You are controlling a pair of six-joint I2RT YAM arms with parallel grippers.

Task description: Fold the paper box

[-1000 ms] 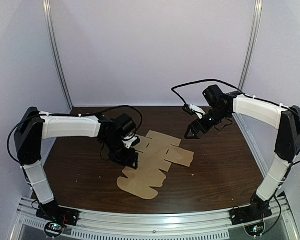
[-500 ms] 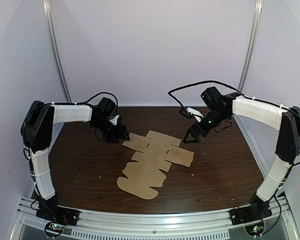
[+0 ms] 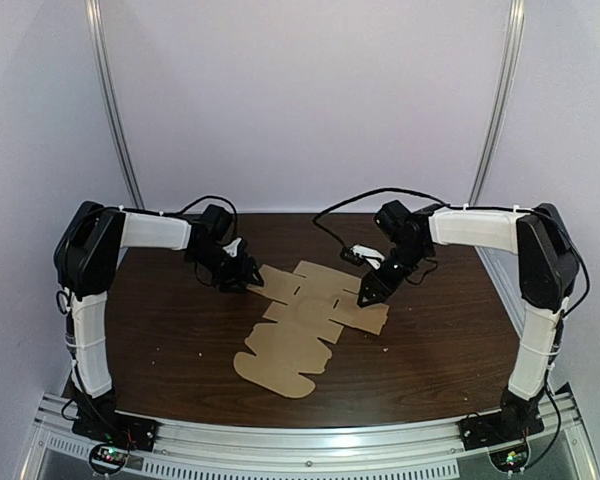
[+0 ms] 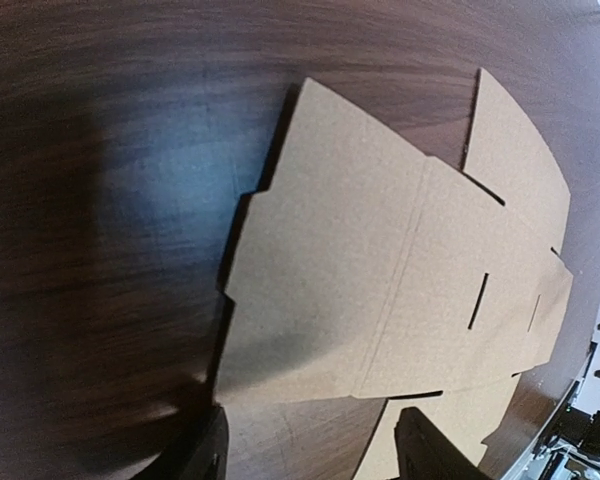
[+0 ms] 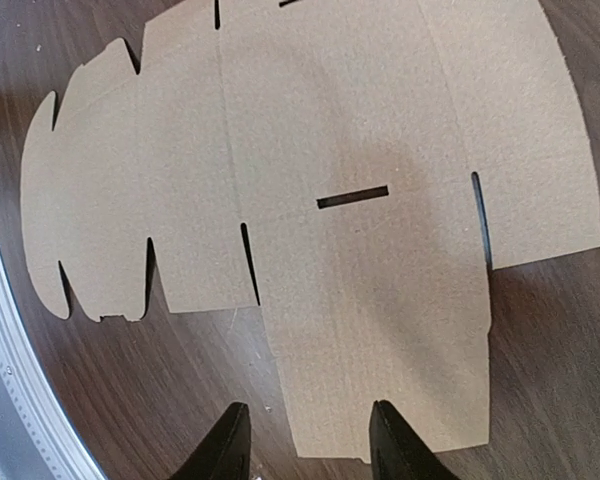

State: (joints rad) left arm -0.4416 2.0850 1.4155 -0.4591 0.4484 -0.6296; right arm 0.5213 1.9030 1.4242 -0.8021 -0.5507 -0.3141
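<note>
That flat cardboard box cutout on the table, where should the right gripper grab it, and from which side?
Probably best to grip the cardboard blank by the outer edge of the flap nearest the right gripper, coming in low from the right. It lies flat on the table, so only a free edge offers something to pinch. The gripper is open over that edge.

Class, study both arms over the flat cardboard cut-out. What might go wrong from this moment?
The cardboard cut-out lies flat on the table, so the open left pincer may slide it rather than lift its flap. The open right pincer faces the opposite flap; uneven pushing could twist the sheet or crease it off its fold lines.
</note>
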